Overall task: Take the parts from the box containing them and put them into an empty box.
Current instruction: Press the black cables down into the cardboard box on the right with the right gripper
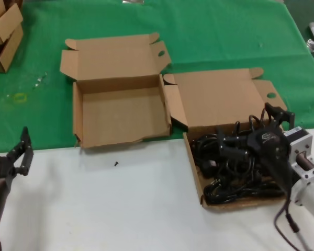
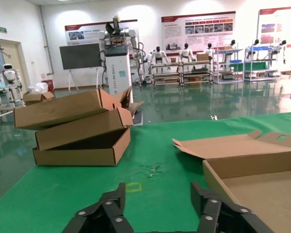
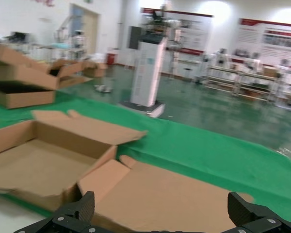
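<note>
The empty box (image 1: 120,115) lies open at the middle, almost wholly on the green cloth, its lid folded back. Right of it stands the box containing the parts (image 1: 194,167), its lid (image 1: 214,97) also folded back. The parts (image 1: 235,175) are a tangle of black power cords filling it. My right gripper (image 1: 248,130) hovers open just above the cords, nothing between its fingers. The right wrist view shows that gripper (image 3: 162,206) facing the bare lid (image 3: 174,194), with the empty box (image 3: 34,165) beyond; the cords are hidden there. My left gripper (image 1: 21,151) is half open and closing over the white table's left edge, also seen as my left gripper (image 2: 157,199) beside the empty box (image 2: 262,189).
Smaller brown cartons (image 1: 2,36) are stacked at the back left, also seen as cartons (image 2: 77,131). A small black screw (image 1: 115,163) lies on the white table in front of the empty box. A yellow mark (image 1: 19,97) is on the green cloth.
</note>
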Action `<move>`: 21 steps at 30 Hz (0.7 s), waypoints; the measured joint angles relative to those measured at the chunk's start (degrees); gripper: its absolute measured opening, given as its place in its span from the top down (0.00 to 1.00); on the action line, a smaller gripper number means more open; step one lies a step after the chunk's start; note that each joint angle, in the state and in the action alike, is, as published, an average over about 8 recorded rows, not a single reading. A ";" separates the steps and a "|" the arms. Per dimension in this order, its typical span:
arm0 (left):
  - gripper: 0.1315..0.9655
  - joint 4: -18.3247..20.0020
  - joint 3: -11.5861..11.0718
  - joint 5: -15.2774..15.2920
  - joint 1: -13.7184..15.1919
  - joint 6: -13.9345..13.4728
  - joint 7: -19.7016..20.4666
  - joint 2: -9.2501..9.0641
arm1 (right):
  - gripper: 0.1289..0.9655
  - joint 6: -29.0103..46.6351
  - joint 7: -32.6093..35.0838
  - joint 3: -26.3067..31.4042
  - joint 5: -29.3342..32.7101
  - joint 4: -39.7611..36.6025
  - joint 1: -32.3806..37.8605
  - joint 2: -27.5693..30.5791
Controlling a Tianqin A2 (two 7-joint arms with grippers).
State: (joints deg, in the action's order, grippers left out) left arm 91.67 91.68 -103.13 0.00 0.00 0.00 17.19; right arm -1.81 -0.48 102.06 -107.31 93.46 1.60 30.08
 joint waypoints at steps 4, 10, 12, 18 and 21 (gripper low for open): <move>0.51 0.00 0.00 0.00 0.00 0.00 0.00 0.00 | 0.00 2.51 -1.51 2.20 -0.69 1.49 0.58 6.43; 0.71 0.00 0.00 0.00 0.00 0.00 0.00 0.00 | 0.00 12.25 -2.58 2.96 0.53 2.56 2.86 15.95; 0.73 0.00 0.00 0.00 0.00 0.00 0.00 0.00 | 0.00 16.63 -1.66 2.86 1.11 2.26 4.14 18.63; 0.86 0.00 0.00 0.00 0.00 0.00 0.00 0.00 | 0.00 30.20 3.93 2.82 3.12 0.08 10.05 24.67; 0.88 0.00 0.00 0.00 0.00 0.00 0.00 0.00 | 0.00 36.23 7.14 3.38 4.82 -1.40 14.07 26.56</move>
State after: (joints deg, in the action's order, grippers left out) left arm 91.67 91.68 -103.13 0.00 0.00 0.00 17.19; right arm 34.42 6.66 105.44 -102.49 92.06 15.67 56.63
